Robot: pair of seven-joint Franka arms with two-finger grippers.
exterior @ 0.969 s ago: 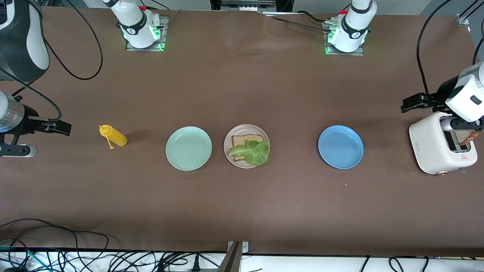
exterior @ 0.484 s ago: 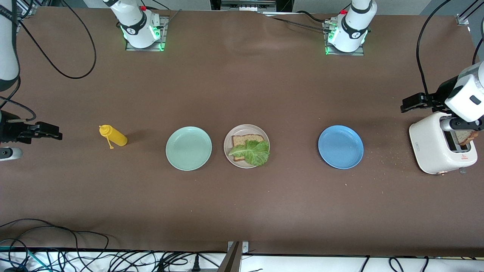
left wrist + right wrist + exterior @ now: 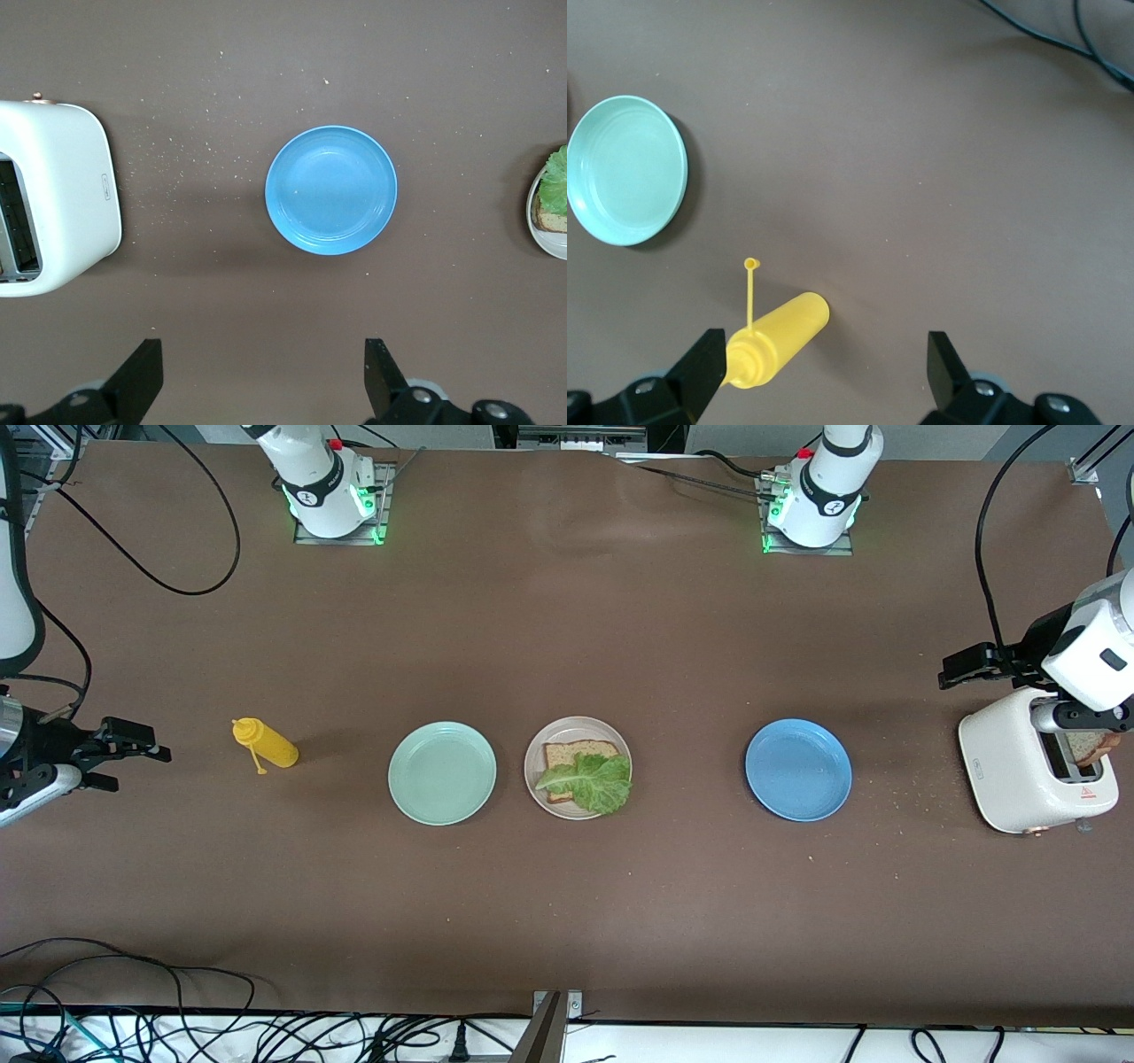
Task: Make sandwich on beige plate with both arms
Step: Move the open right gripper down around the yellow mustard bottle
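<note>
The beige plate [image 3: 578,726] [image 3: 537,232] sits mid-table between two other plates. On it lies one brown bread slice [image 3: 567,754] [image 3: 549,220] with a ruffled green lettuce leaf [image 3: 595,782] [image 3: 558,177] over the part nearer the camera. A second bread slice [image 3: 1093,746] stands in the white toaster [image 3: 1010,766] [image 3: 62,195] at the left arm's end. My left gripper [image 3: 946,671] [image 3: 263,376] hangs open and holds nothing, up in the air beside the toaster. My right gripper [image 3: 131,767] [image 3: 826,367] is open with nothing in it, above the table at the right arm's end, close to a yellow squeeze bottle [image 3: 266,745] [image 3: 778,342].
A mint green plate [image 3: 442,772] [image 3: 625,168] lies beside the beige plate toward the right arm's end; a blue plate [image 3: 798,770] [image 3: 331,189] lies toward the left arm's end. Crumbs are scattered between the blue plate and the toaster. Cables hang along the table's near edge.
The right arm has shifted at its end of the table; its gripper dropped a little and turned so both fingers show. The left arm, plates and food have not moved.
</note>
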